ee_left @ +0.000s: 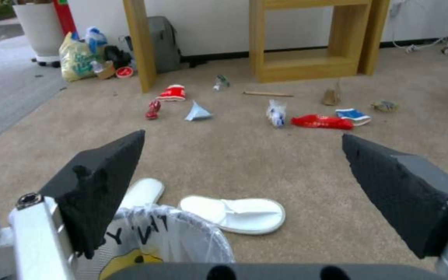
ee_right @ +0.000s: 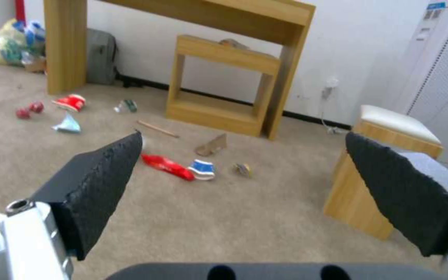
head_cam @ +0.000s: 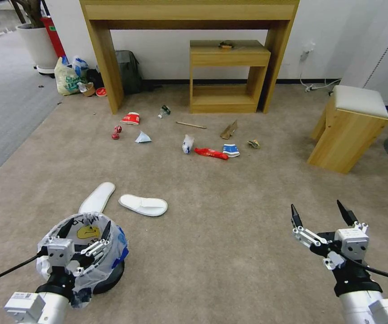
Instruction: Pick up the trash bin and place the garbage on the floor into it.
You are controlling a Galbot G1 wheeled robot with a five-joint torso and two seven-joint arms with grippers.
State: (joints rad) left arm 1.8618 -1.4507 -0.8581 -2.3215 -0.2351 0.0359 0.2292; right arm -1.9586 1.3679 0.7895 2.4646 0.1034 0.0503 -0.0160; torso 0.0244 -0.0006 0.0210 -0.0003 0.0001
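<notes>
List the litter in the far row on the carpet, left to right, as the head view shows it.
Crushed red can → red-white paper cup → pale folded paper → small bottle → crumpled white paper → red wrapper → blue-white cup → small crumpled scrap.

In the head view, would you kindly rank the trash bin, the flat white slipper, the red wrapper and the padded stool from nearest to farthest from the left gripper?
1. Trash bin, directly under the left gripper.
2. Flat white slipper, just ahead, toward the right.
3. Red wrapper, mid-carpet among the litter.
4. Padded stool, far right, by the wall.
</notes>
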